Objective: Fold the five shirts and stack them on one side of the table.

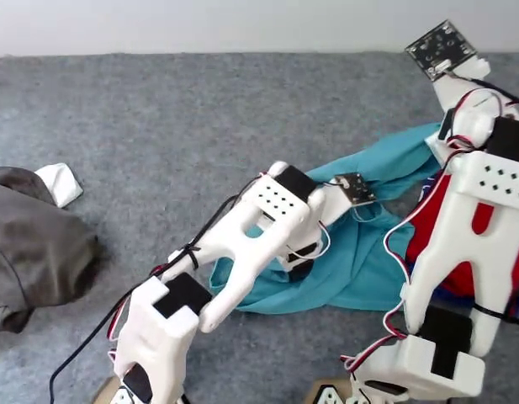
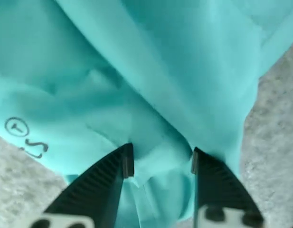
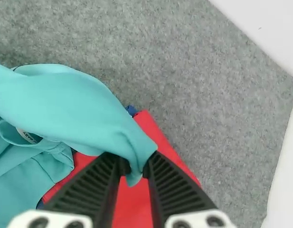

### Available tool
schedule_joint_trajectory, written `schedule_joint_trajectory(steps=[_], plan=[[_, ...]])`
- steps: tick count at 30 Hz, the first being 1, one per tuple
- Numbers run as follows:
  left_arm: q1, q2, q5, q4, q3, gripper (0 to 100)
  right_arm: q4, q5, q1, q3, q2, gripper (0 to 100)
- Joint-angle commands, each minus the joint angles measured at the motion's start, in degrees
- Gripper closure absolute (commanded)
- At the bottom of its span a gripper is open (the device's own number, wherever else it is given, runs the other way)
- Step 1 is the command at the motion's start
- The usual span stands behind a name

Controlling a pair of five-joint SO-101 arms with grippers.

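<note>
From above, the left arm (image 1: 242, 240) reached in over the teal shirt (image 1: 360, 273), which lay rumpled and unfolded under and beyond its tip. The right arm (image 1: 486, 181) stood alongside over a red shirt (image 1: 427, 227), and a grey shirt (image 1: 32, 244) with a small white piece (image 1: 59, 183) beside it sat heaped well off to the far side of the left arm. In the left wrist view, the left gripper (image 2: 160, 159) had its jaws moderately apart, straddling a soft ridge of teal cloth that touched both tips. It should probably close only once that ridge is a single clean layer, not a bunch. In the right wrist view, the right gripper (image 3: 134, 168) was pinched narrow on a hem or sleeve end of the teal shirt, lifting it clear of the red shirt just beneath its tips, where a sliver of blue (image 3: 130, 110) showed at the edge. To fold well, the two grips would need to draw the cloth taut and level before laying it over — slack between them would likely leave it creased. The table (image 3: 184, 71) wore a grey felt-like cover, which looked likely to drag on fabric, so lifting seemed wiser than sliding. A pale wall (image 1: 242, 25) ran behind it.
</note>
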Motion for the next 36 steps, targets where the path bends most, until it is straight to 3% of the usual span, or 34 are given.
schedule_joint_trajectory(steps=[1, 8, 14, 21, 31, 36], plan=[[0.26, -0.53, 0.53, -2.20, -0.75, 83, -0.31, 0.35, 0.57, -0.26, -0.48, 98.9], [0.26, -0.53, 0.53, -3.60, -0.75, 97, -0.31, 0.35, 0.57, -0.26, -0.57, 98.9], [-3.16, -1.41, 0.53, -3.08, -2.07, 98, -0.40, 0.35, 0.04, -0.44, -0.92, 98.9], [-8.97, -11.69, 0.62, -3.08, -2.33, 99, -0.48, 0.26, -2.07, -3.34, -0.75, 98.9], [-18.81, -19.52, 1.85, 8.18, -2.24, 99, -7.43, 0.09, -6.73, -6.07, -0.84, 98.9], [-23.74, -22.68, 5.71, 9.05, -0.66, 99, -12.53, 0.09, -11.82, -5.80, -0.31, 98.9]])
